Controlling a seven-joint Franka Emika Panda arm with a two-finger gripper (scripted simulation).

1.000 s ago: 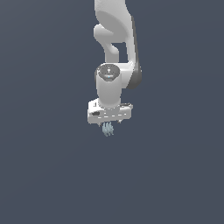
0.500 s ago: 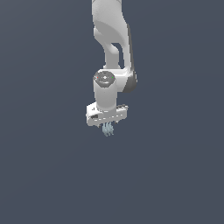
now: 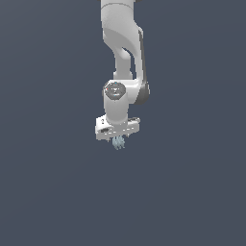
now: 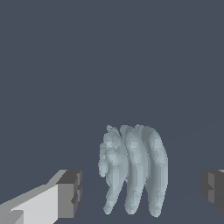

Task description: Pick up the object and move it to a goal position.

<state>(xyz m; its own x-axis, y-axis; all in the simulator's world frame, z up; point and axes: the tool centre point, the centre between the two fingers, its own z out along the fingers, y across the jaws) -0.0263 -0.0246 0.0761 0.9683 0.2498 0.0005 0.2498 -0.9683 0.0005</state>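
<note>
The object (image 3: 118,143) is a tiny pale blue-grey ridged lump directly under the white hand in the exterior view. In the wrist view it (image 4: 133,173) is a lump of several upright ridges. My gripper (image 3: 118,139) points straight down over it. In the wrist view the gripper (image 4: 141,192) stands open around the object: one dark pad (image 4: 70,192) and the other (image 4: 213,190) flank it, with a gap on each side. Neither pad touches it.
The white arm (image 3: 122,43) rises straight above the hand. Everything else in both views is a plain dark grey-blue surface.
The hand has come down a little onto the object, which has stayed in place. The jaws remain apart.
</note>
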